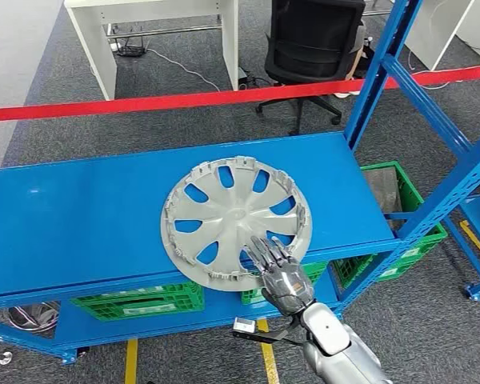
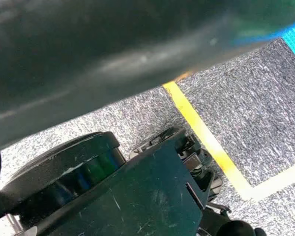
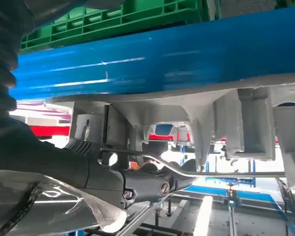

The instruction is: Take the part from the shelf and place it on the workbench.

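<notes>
The part is a silver hubcap (image 1: 236, 222) lying flat on the blue shelf (image 1: 74, 224), its near rim slightly over the shelf's front edge. My right hand (image 1: 278, 268) reaches in from below right and rests on the hubcap's near rim with the fingers stretched out flat on top. In the right wrist view the dark fingers (image 3: 146, 184) lie along the hubcap's ribbed surface (image 3: 227, 123), with the shelf edge (image 3: 157, 61) beyond; nothing is gripped. My left hand (image 2: 101, 49) is a dark blur close to the lens over grey carpet, and how its fingers lie is unclear.
Green crates (image 1: 141, 300) sit on the lower level under the shelf. Blue uprights (image 1: 376, 72) and slanted braces (image 1: 449, 192) stand at the right. Red tape (image 1: 165, 102) runs behind the shelf, with an office chair (image 1: 313, 40) and white desk (image 1: 105, 32) beyond. A yellow line (image 2: 209, 142) marks the floor.
</notes>
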`<action>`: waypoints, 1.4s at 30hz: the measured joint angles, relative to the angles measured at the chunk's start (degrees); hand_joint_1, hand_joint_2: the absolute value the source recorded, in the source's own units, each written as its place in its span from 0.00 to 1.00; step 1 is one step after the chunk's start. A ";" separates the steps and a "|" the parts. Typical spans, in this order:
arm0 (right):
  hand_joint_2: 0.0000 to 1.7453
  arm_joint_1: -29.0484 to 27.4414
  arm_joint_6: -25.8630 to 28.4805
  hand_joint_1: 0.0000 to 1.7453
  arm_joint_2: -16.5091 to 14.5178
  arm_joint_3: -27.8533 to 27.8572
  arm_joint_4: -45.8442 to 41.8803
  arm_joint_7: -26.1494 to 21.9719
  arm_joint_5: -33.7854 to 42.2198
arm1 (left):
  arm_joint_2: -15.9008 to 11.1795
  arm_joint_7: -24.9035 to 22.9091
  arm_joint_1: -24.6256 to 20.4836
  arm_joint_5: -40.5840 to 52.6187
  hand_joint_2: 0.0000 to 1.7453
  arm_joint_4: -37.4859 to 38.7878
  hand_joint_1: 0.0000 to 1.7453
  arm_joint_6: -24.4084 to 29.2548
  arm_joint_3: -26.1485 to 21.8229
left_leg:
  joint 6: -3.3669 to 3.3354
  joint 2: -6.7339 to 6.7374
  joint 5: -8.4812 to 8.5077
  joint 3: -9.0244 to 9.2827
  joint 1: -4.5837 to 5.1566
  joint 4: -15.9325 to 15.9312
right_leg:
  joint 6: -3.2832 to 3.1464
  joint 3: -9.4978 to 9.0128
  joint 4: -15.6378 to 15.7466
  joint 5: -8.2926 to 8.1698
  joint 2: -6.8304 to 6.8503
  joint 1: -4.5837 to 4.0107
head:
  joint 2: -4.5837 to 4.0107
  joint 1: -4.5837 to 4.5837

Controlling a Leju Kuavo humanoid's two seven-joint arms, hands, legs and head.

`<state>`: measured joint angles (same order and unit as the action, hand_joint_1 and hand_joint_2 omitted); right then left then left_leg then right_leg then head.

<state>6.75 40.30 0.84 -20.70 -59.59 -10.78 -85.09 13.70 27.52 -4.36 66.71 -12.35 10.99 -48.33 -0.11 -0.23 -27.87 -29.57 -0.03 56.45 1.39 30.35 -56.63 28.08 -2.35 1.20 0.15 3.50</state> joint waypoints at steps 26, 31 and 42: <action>1.00 -0.77 -1.79 1.00 1.50 -8.47 -4.13 6.03 0.84 | -0.04 0.81 0.35 -2.04 0.00 0.00 0.00 0.75 -0.51 | -0.02 0.00 0.01 -0.02 0.00 0.00 | 0.03 0.01 0.00 -0.02 0.00 0.00 | 0.00 0.01; 1.00 -1.10 -1.96 1.00 2.43 -11.09 -7.45 7.21 0.55 | -0.04 1.11 0.42 -2.10 0.00 0.00 0.00 0.87 -0.71 | -0.02 0.00 0.01 -0.03 0.00 0.00 | 0.03 0.01 0.00 -0.02 0.00 0.00 | 0.00 0.01; 1.00 -1.64 -1.91 1.00 3.94 -14.66 -15.89 7.31 0.17 | -0.05 1.36 0.52 -2.60 0.00 0.00 0.00 1.58 -1.70 | -0.02 0.00 0.01 -0.03 0.00 0.00 | 0.03 0.02 0.00 -0.02 0.00 0.00 | 0.00 0.00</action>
<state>5.12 38.39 4.78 -35.36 -75.49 -3.47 -84.92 13.65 28.87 -3.84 64.11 -12.35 12.57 -50.02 -0.13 -0.24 -27.86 -29.60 -0.03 56.45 1.41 30.37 -56.63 28.06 -2.35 1.20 0.15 3.50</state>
